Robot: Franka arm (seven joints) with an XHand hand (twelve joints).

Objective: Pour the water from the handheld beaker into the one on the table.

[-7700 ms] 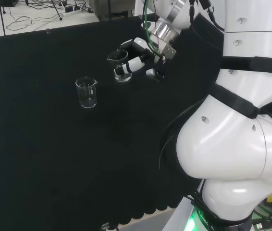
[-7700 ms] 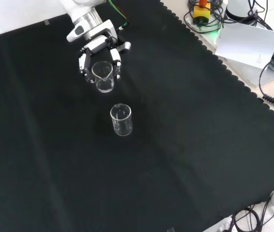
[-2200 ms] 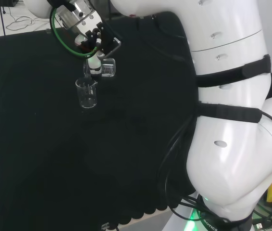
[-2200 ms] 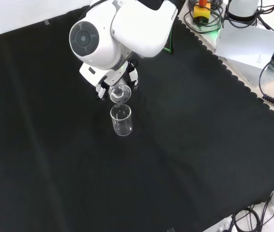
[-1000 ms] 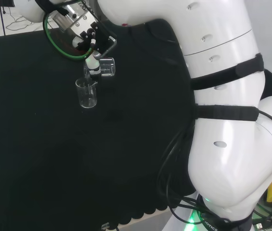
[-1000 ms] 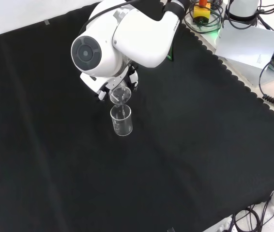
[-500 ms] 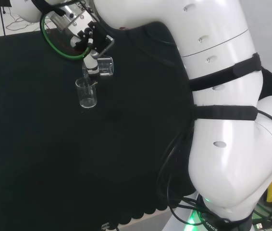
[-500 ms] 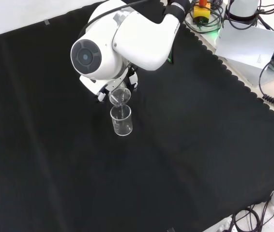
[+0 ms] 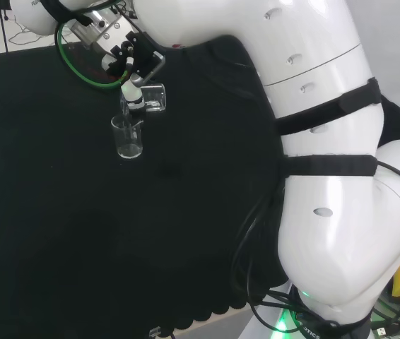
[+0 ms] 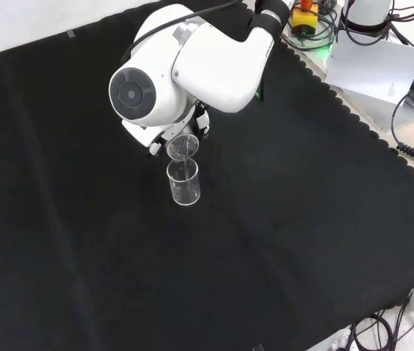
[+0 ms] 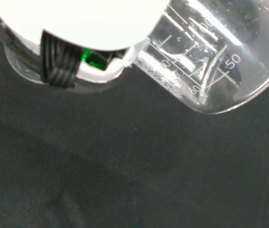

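on black cloth (image 10: 302,219), the half-hidden hand (image 9: 135,90) grips a tipped beaker (image 9: 154,98) over the standing beaker (image 9: 128,137).

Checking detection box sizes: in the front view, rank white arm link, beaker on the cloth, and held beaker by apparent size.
1. White arm link, by far the largest, though nearest the camera.
2. Beaker on the cloth.
3. Held beaker, tilted and partly hidden, so its rank is unsure.
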